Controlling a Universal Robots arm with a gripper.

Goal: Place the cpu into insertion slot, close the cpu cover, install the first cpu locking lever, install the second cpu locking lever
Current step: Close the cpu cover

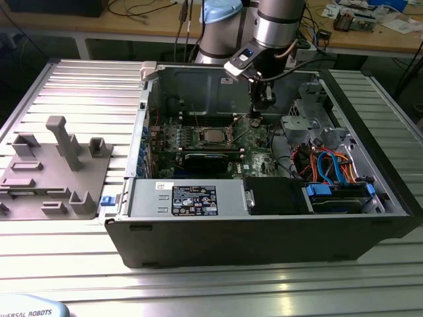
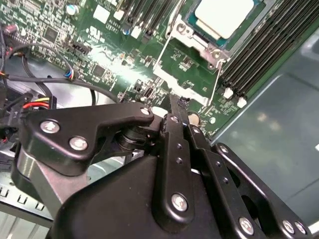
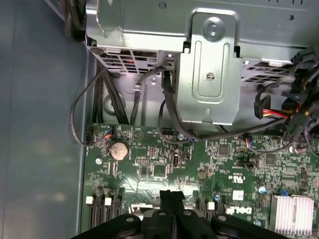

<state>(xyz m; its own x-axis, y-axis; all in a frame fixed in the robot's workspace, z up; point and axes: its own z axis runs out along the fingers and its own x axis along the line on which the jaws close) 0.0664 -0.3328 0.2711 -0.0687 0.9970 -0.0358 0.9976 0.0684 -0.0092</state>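
Open computer case (image 1: pixel 264 231); grey fixture (image 1: pixel 59 181) beside it.

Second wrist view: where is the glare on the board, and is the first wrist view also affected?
In the second wrist view, white glare washes the green board near the claw, and the cpu top looks overbright; in the first wrist view, a milder sheen lies on the board just before the claw.

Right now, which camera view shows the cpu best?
The second wrist view: the cpu is large there, its silver-grey top close and bright, though the picture's edge cuts it. In the exterior view the cpu is a small pale square deep in the case. The first wrist view faces the coin cell and cables.
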